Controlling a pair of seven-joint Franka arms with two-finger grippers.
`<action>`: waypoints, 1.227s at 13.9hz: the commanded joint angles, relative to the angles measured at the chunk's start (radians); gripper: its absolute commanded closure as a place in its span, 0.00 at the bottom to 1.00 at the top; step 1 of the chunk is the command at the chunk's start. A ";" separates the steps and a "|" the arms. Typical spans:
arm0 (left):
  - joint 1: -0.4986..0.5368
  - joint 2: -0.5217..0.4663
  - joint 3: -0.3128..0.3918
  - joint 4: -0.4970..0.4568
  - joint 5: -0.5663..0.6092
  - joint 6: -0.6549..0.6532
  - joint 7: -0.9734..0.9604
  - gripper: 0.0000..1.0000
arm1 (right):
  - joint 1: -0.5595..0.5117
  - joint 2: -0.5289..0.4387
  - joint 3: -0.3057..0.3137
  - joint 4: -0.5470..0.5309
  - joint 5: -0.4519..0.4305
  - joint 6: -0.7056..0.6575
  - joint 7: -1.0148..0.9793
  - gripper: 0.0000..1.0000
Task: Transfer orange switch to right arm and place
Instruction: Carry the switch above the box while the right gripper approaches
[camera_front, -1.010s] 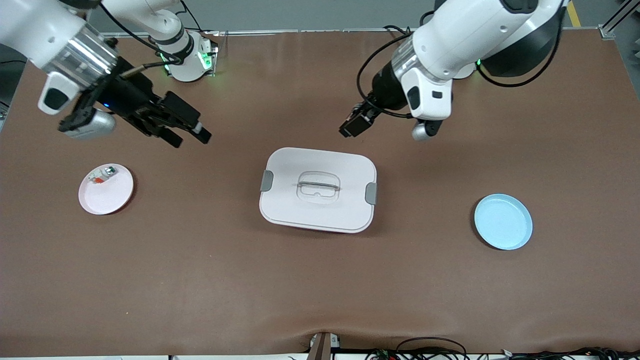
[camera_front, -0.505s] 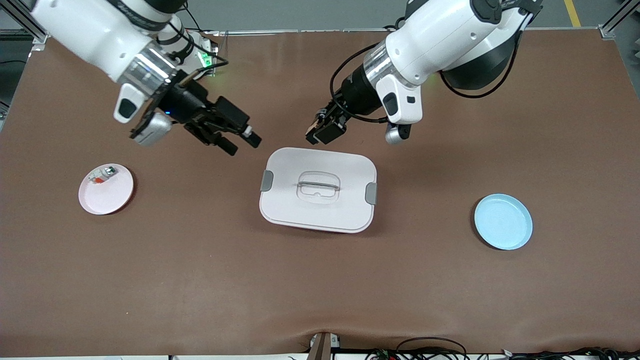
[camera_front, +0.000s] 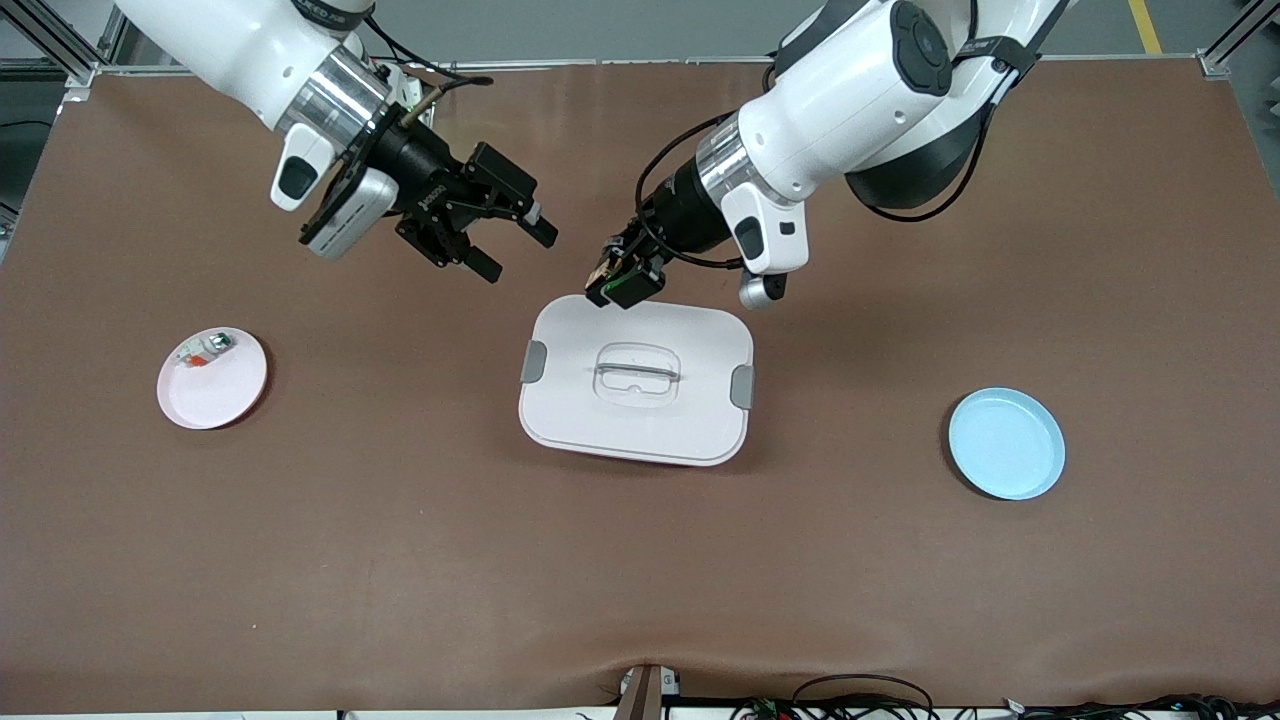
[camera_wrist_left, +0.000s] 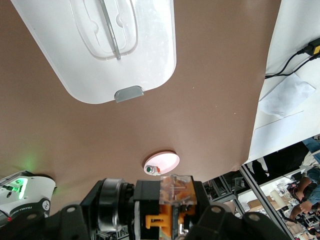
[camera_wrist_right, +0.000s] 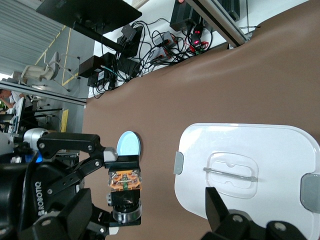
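Front view tells it best: both arms have swung in toward each other over the last second and now nearly meet above the edge of the white lidded container (camera_front: 636, 379) that lies toward the robots' bases. The left gripper (camera_front: 620, 284) is clamped on the orange switch (camera_front: 606, 271), holding it in the air over that edge; in the left wrist view the orange switch (camera_wrist_left: 167, 205) sits snug between the fingers. The right gripper (camera_front: 510, 246) has come away from the pink plate (camera_front: 228, 392), where a small white-and-orange piece (camera_front: 203, 351) lies, and its fingers (camera_front: 483, 266) are spread wide, pointing at the switch with a gap between them. I'd say the handover is about to happen. The blue plate (camera_front: 1006, 443) sits bare toward the left arm's end.
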 joint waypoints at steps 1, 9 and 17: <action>-0.008 0.002 -0.002 0.008 -0.017 0.018 -0.009 0.95 | 0.022 -0.021 -0.011 -0.032 0.017 0.003 -0.040 0.00; -0.016 0.002 -0.002 0.008 -0.019 0.027 -0.009 0.94 | 0.086 0.036 -0.011 -0.031 0.025 0.114 -0.024 0.00; -0.016 0.000 -0.002 0.008 -0.019 0.027 -0.009 0.94 | 0.106 0.093 -0.011 0.006 0.037 0.148 -0.021 0.00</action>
